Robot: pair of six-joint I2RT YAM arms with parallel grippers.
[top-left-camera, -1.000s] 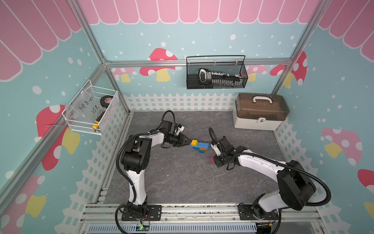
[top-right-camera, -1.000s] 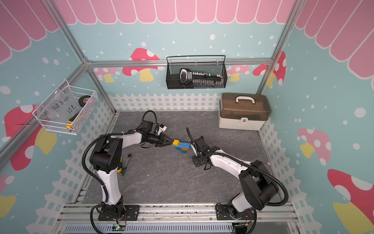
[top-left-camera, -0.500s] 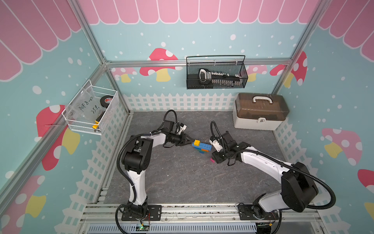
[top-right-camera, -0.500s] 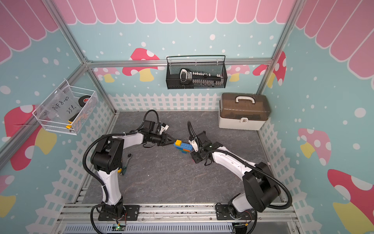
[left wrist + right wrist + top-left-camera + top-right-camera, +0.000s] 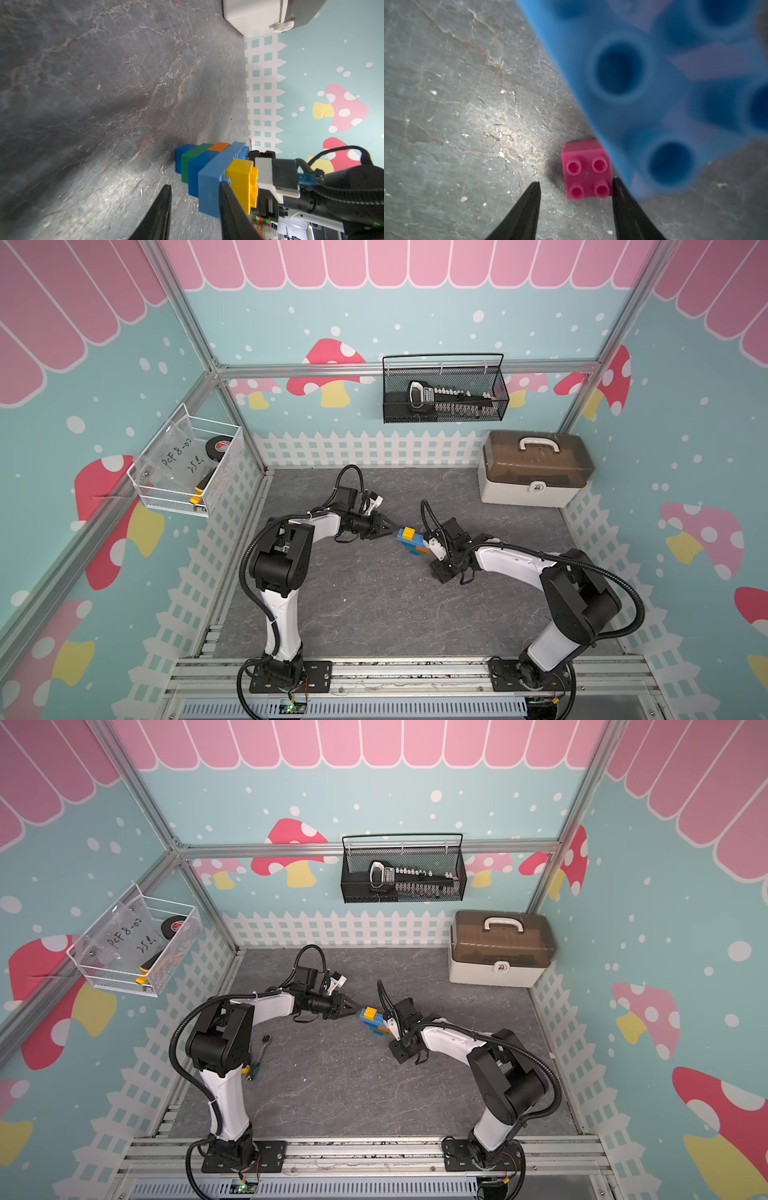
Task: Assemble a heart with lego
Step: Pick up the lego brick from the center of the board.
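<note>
The heart (image 5: 412, 540) stands upright at mid-table in both top views (image 5: 376, 1022): yellow brick on top, then a light blue row, dark blue with orange, green, and a dark blue tip below. My left gripper (image 5: 194, 185) is open at the heart's left end, with one finger (image 5: 225, 193) against the light blue brick (image 5: 209, 187) and the other clear of it. My right gripper (image 5: 575, 185) is open over a loose pink lego brick (image 5: 586, 169) lying studs-up on the table beside one fingertip. That arm hides the pink brick in the top views.
A cream toolbox with a brown lid (image 5: 536, 468) stands at the back right. A black mesh basket (image 5: 444, 393) hangs on the back wall and a white wire basket (image 5: 187, 464) on the left wall. A small hand tool (image 5: 259, 1052) lies by the left arm's base.
My right gripper went from shut to open and settled over the pink brick, which now hides under it in the top views. The left arm and heart shifted slightly to the right.
</note>
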